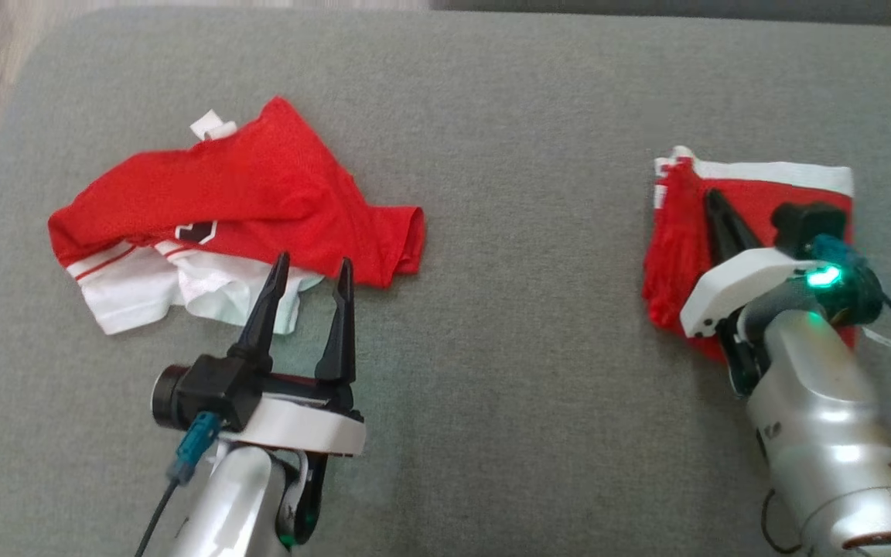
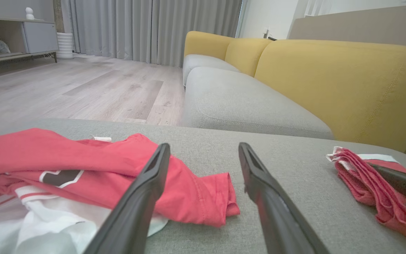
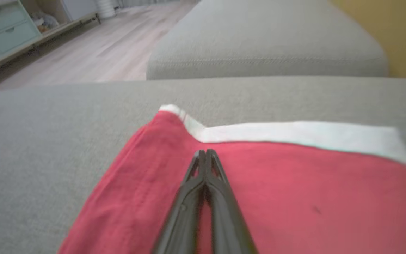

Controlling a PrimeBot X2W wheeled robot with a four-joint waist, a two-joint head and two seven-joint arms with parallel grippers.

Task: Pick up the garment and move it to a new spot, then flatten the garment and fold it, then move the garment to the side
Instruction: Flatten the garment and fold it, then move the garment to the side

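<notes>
A crumpled red and white garment [image 1: 244, 186] [image 2: 83, 155] lies on the left of the grey cushion [image 1: 523, 309]. My left gripper [image 1: 314, 261] [image 2: 203, 146] stands open at its near right edge, fingertips over the hem, nothing between them. A second red garment with a white band [image 1: 677, 247] [image 3: 294, 183] [image 2: 361, 183] lies folded flat at the right. My right gripper [image 1: 712, 193] [image 3: 205, 152] is shut, its fingers lying on top of that folded cloth and pointing towards the white band. No cloth shows between its fingers.
The grey cushion stretches wide between the two garments. Beyond it stands a sofa with yellow backrests [image 2: 330, 81] and another grey seat [image 2: 245, 102]. Wooden floor [image 2: 83, 88] and a low cabinet [image 2: 12, 35] lie past the cushion's left edge.
</notes>
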